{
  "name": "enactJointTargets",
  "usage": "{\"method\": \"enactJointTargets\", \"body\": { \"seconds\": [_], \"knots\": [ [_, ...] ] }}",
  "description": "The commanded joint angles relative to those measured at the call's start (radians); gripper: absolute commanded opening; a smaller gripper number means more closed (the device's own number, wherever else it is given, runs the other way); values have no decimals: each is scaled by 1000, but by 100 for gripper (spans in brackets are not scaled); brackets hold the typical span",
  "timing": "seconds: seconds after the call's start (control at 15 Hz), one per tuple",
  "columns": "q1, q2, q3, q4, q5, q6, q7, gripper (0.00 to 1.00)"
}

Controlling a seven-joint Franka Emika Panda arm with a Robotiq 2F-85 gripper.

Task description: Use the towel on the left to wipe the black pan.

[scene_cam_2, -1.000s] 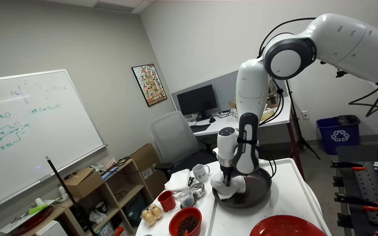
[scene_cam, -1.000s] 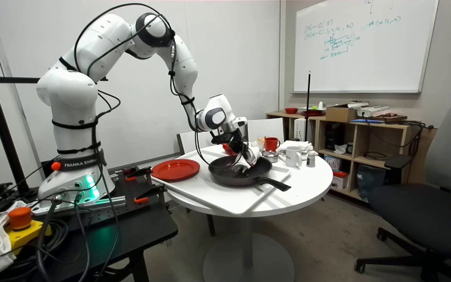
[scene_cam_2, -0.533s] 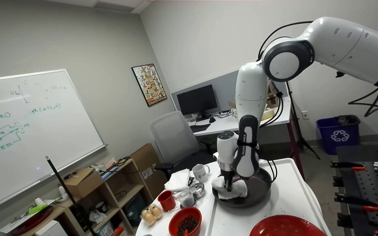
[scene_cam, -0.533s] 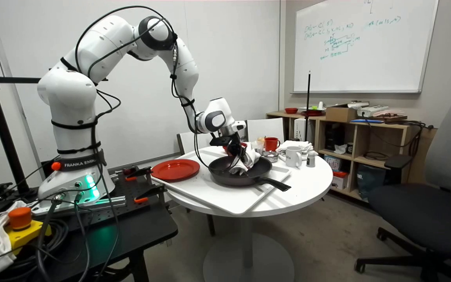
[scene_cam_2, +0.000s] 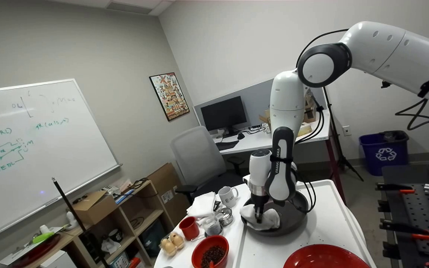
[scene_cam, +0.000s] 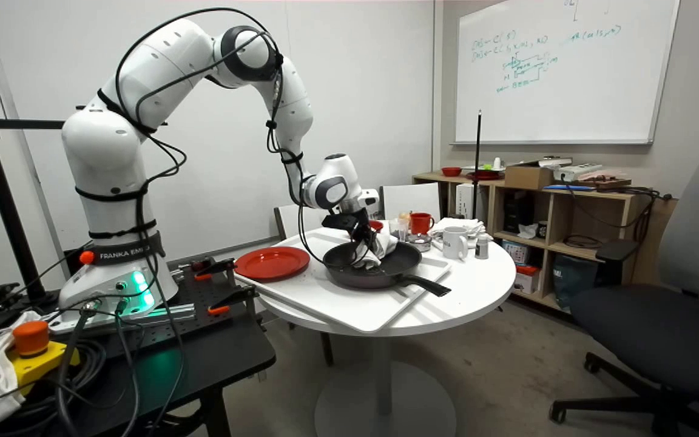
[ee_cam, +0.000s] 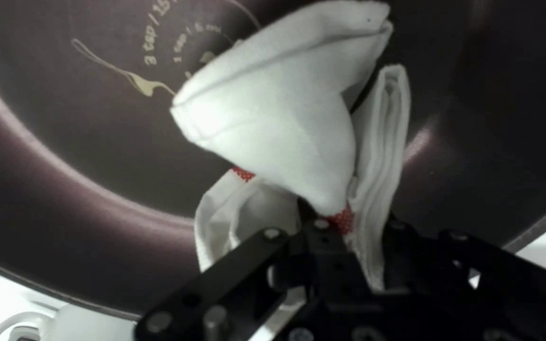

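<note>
End effector (scene_cam_2: 259,219) low over pan (scene_cam_2: 291,217)

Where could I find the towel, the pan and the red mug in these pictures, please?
Towel (ee_cam: 277,116): in the wrist view, on its broad white fold.
Pan (scene_cam: 361,280): in an exterior view, on its outer wall.
Red mug (scene_cam: 420,224): in an exterior view, on its side.
</note>
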Motion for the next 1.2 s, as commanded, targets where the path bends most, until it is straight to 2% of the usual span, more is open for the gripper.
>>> {"method": "enactJointTargets", "body": {
  "seconds": [0.0, 0.33, 0.53, 0.8, 1.13],
  "knots": [
    [-158, -24, 156, -36, -34, 15, -73, 4],
    [-404, -4, 399, -44, -35, -41, -168, 4],
    [-515, 5, 503, -59, -24, -78, -225, 4],
    [-598, 12, 573, -73, -10, -111, -275, 4],
    [-637, 16, 605, -81, -4, -130, -301, 4]
  ]
}}
